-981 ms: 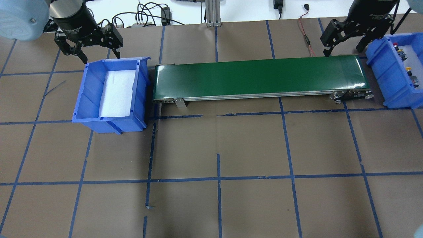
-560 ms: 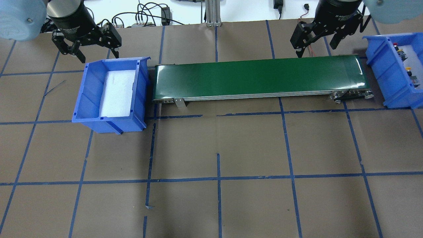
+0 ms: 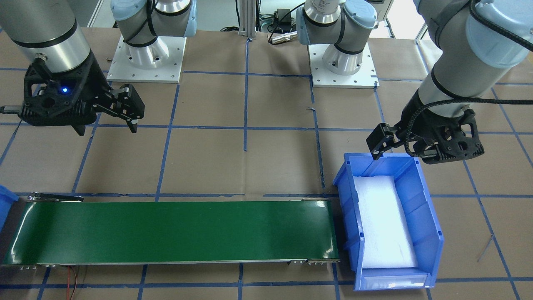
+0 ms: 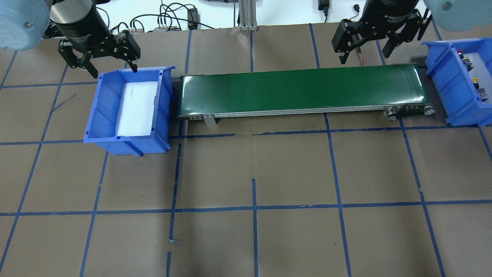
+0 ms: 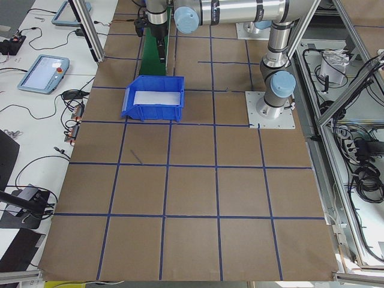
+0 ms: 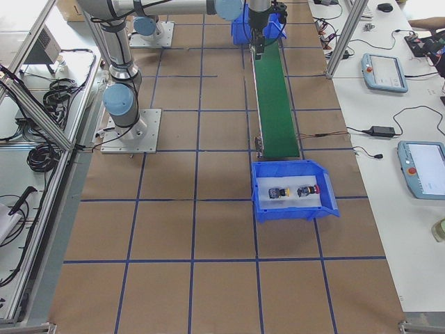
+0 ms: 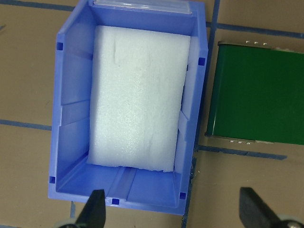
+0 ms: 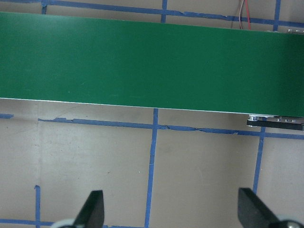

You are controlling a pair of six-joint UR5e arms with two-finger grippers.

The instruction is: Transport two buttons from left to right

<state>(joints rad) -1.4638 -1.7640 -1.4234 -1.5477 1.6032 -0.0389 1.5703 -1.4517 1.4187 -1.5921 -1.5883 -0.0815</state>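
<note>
Two buttons lie in the blue right bin (image 4: 447, 82): the red-capped one (image 4: 466, 59) and the yellow-capped one (image 4: 476, 82). They also show in the exterior right view, yellow (image 6: 279, 193) and red (image 6: 306, 189). My right gripper (image 4: 363, 57) is open and empty, hovering behind the right part of the green conveyor belt (image 4: 300, 90). Its wrist view looks down on the belt (image 8: 142, 61). My left gripper (image 4: 114, 71) is open and empty above the far rim of the blue left bin (image 4: 96, 111). That bin holds only white foam (image 7: 137, 95).
The belt runs between the two bins. Brown paper with blue tape lines covers the table. Cables and a metal post (image 4: 244, 15) lie along the far edge. The two arm bases (image 3: 145, 58) stand on the robot's side.
My right gripper has moved left, away from the right bin to behind the belt. My left gripper has shifted only slightly above the left bin's far rim.
</note>
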